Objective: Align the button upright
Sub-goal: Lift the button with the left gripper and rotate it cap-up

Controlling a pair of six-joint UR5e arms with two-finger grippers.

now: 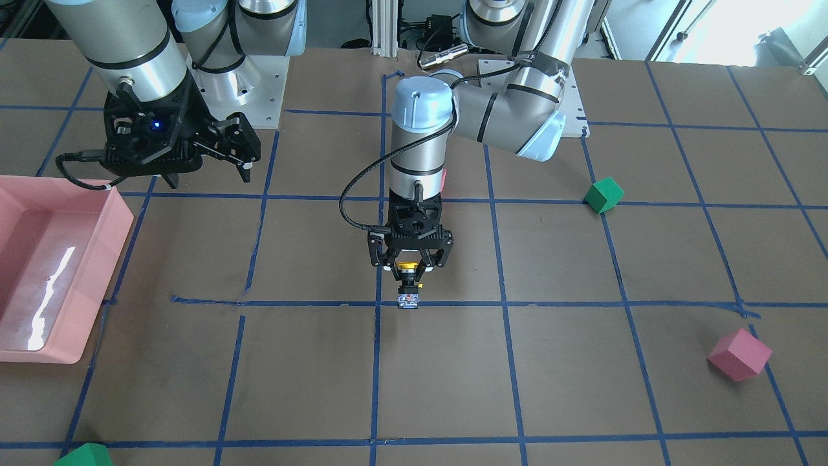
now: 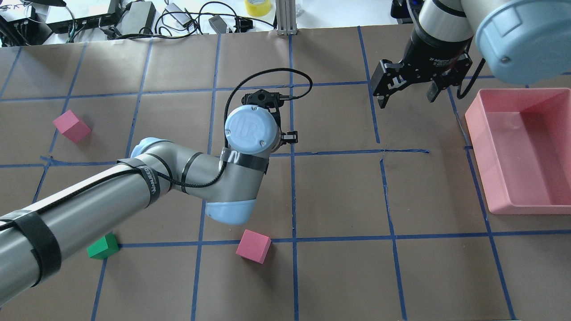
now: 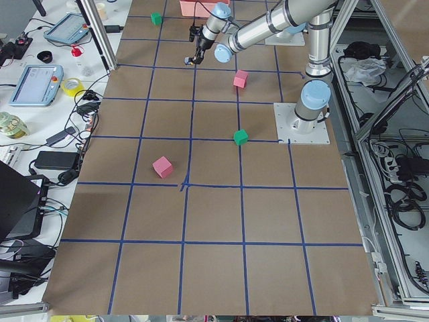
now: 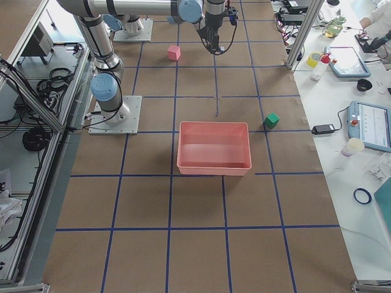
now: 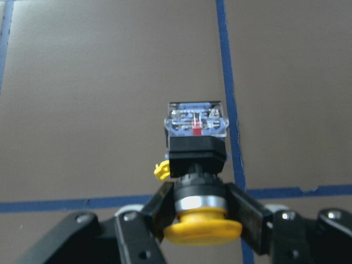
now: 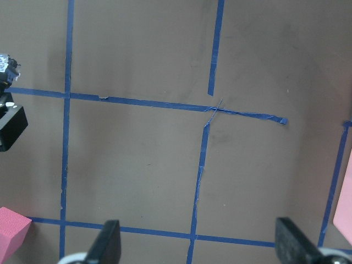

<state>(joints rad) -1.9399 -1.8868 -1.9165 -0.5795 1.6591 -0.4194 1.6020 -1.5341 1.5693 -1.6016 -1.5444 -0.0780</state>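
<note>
The button (image 1: 408, 285) has a yellow cap on top, a black body and a clear, silvery contact end pointing down. My left gripper (image 1: 409, 268) is shut on it just below the cap and holds it upright over a blue tape line near the table's middle. It does not touch the table. The left wrist view shows the button (image 5: 196, 148) between the fingers (image 5: 248, 212). In the overhead view the left wrist hides it. My right gripper (image 1: 208, 172) is open and empty, raised beside the pink tray; it also shows in the overhead view (image 2: 407, 100).
A pink tray (image 1: 97, 213) sits on the robot's right side, also in the overhead view (image 2: 490, 133). A green cube (image 1: 603, 195) and a pink cube (image 1: 739, 354) lie on the left side. Another pink cube (image 2: 253, 246) lies near the left arm's elbow. A green cube (image 1: 84, 456) lies at the far edge.
</note>
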